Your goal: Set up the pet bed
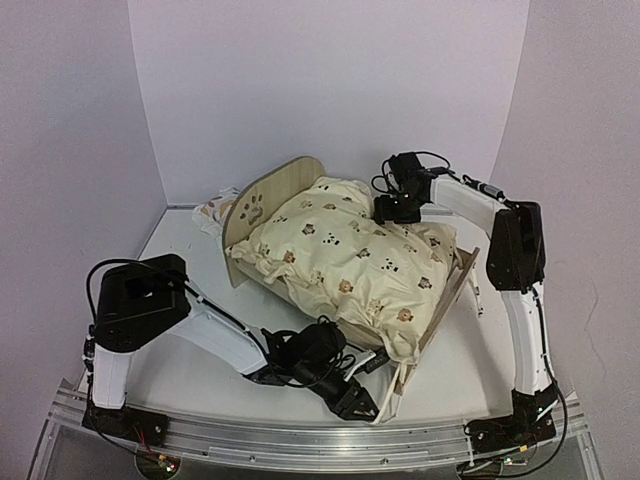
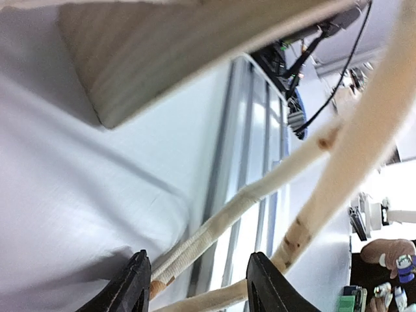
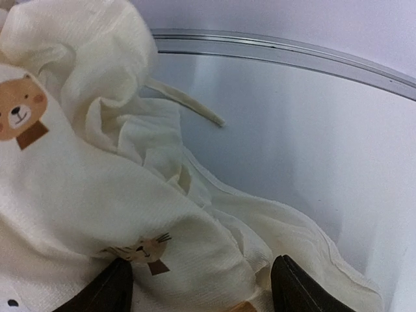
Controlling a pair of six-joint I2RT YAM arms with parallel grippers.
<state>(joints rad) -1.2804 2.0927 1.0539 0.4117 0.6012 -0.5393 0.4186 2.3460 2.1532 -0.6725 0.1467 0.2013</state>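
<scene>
Fingers (image 2: pixel 133 286) of the left hand (image 2: pixel 198 276) stand apart low at the near end of the pet bed (image 1: pixel 270 205), with two cream ties (image 2: pixel 221 221) running through the gap between them; nothing shows them pinched. The right hand (image 3: pixel 201 276) is also spread wide, straddling a fold of the cream animal-print quilt (image 3: pixel 97 195) at the bed's far right corner without visibly closing on it. The bed sits mid-worktop (image 1: pixel 180 250), its paw-print end board upright at the far left, and the quilt is heaped unevenly over the frame, spilling over the near end. A leaf-print pillow (image 1: pixel 212 212) lies behind the end board, off the bed. This looks like the bedding step, partly done. Next, the right hand would need to close on the fold and draw it flat toward its corner, while the left keeps the loose ties from snagging.
</scene>
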